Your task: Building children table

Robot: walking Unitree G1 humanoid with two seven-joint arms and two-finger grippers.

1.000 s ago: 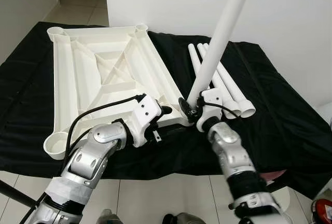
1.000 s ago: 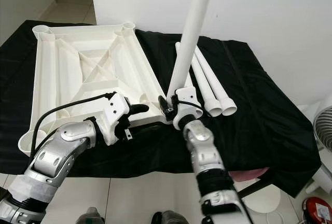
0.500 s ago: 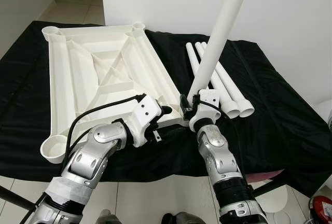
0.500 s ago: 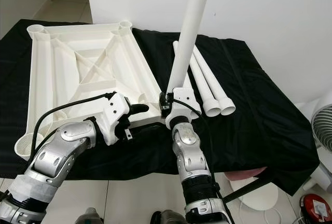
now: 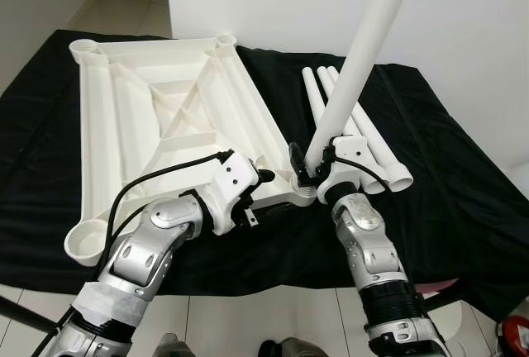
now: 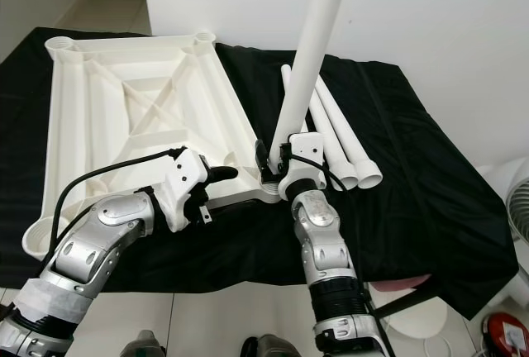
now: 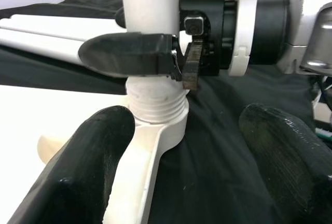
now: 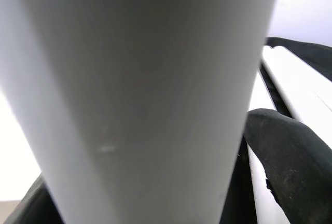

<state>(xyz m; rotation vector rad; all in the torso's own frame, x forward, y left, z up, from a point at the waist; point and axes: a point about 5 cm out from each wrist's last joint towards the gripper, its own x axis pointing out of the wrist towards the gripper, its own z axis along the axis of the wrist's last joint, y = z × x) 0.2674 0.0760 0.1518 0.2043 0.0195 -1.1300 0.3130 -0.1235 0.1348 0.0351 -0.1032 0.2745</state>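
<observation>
Against half a second back: right arm swung slightly outward, the long white plastic tube leg (image 5: 357, 68) tipped further toward the robot's right at its top, foot still at the same corner socket; left arm unmoved.

Nearest, right gripper (image 5: 307, 167) open around the tube leg just above its lower end, one black finger (image 7: 127, 54) across the front of the tube. Directly below that finger, the leg's threaded white collar (image 7: 157, 99) sitting in the round corner socket (image 7: 168, 128) of the upturned white plastic tabletop (image 5: 157, 117); threads still visible above the socket rim, leg leaning, not upright.

Beside it, on the robot's left, left gripper (image 5: 263, 177) spread wide, holding nothing, its two black fingertips (image 7: 85, 164) flanking the near corner of the tabletop, pointed at the socket; contact with the plastic cannot be made out.

Beyond the right gripper, three loose white tube legs (image 5: 364, 146) lying side by side on the black cloth (image 5: 463, 200), flared ends toward the robot. Further out, the tabletop's ribbed underside stretching away to its far corner sockets (image 5: 226, 41).
</observation>
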